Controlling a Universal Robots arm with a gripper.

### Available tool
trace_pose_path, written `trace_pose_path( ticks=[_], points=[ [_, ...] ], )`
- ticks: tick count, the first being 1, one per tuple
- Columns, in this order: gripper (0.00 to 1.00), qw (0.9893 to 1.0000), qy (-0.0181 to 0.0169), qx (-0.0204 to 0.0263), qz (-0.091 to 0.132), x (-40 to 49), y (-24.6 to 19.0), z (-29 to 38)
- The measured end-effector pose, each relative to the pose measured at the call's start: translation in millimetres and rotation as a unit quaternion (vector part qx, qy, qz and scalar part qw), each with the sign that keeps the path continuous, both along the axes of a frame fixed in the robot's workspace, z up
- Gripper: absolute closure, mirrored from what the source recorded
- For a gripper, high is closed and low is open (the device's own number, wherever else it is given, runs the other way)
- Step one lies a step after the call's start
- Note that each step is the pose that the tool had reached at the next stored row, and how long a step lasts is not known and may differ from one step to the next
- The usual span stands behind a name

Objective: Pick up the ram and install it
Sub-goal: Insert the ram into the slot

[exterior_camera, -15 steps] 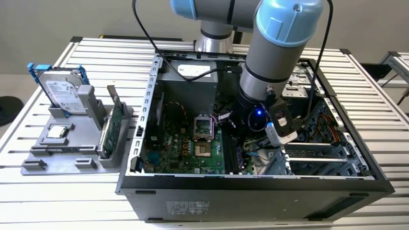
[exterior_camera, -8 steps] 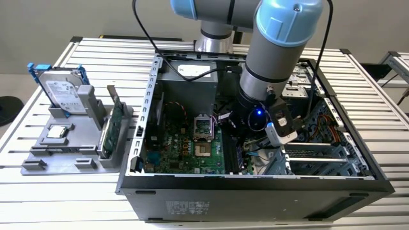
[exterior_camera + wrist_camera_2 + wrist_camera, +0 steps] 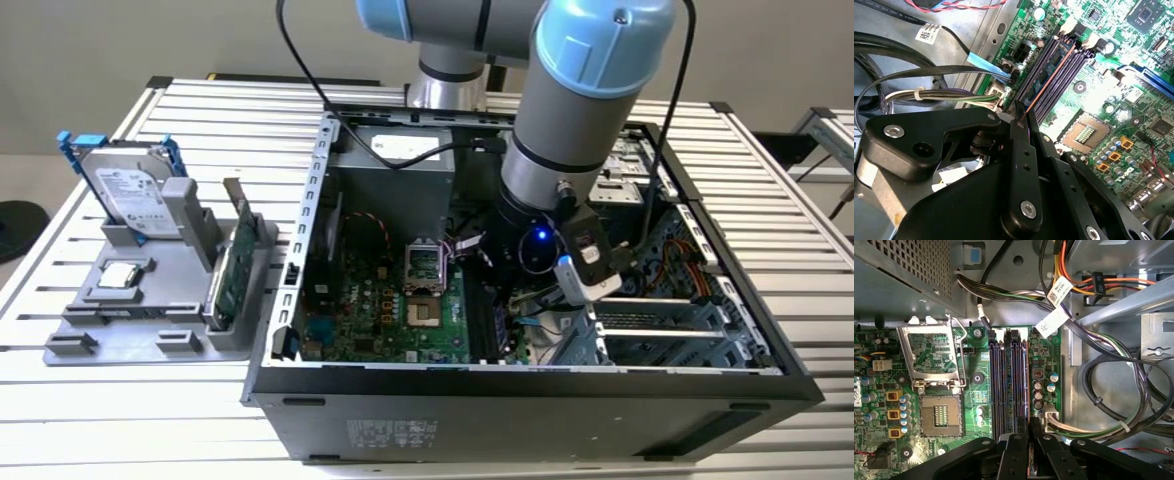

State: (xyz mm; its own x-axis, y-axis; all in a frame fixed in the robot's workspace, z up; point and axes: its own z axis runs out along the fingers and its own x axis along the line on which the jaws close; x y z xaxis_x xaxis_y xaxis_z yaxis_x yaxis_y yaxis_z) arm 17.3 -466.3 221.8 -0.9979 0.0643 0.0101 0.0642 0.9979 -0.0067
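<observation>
We found our gripper (image 3: pixel 1021 120) low in the frame's centre, closed on the ram (image 3: pixel 1046 82), which stood edge-on in the memory slots (image 3: pixel 1009 385); whether it was fully seated, we couldn't tell.

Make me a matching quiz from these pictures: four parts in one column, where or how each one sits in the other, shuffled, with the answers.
Things:
1. hard drive
2. green card
3. ram
4. processor socket

Places or states:
A. held edge-on in the pincer, over the memory slots
B. open and empty, its metal lid raised
C. standing in the grey holder, at its end towards the exterior view's left
D. upright in the grey holder, right beside the computer case

Pairs: 1-C, 2-D, 3-A, 4-B
</observation>
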Motion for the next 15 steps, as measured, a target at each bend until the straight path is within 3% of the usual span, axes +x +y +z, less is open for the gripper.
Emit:
trace_pose_path(
  ticks=[15],
  points=[
    [1.0, 1.0, 0.0, -0.0001, 0.003, 0.7, 0.0, -5.8]
  ],
)
